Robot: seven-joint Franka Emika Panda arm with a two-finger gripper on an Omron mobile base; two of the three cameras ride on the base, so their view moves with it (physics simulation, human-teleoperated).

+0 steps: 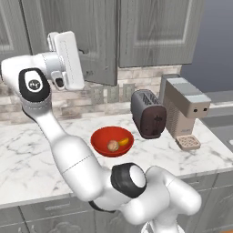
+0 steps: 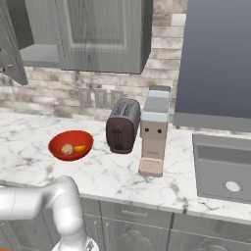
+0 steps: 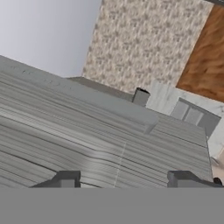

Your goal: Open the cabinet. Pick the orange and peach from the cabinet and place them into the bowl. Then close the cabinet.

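Cabinet [image 1: 136, 32]: grey wood-grain, left door ajar. Red bowl [image 1: 101, 144] holding peach [image 1: 112, 145], orange [image 1: 124, 141] at 2 o'clock. Gripper [image 3: 120, 179] spread wide, gripping nothing.

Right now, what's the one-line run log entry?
stage: closing cabinet | bowl: peach, orange inside | claw: open at door, holding nothing

no legible text, labels, brands or numbers on anything

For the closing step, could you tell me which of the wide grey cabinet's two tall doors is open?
The left door of the grey wood-grain wall cabinet is open, swung out over the counter; the right door lies flat and shut.
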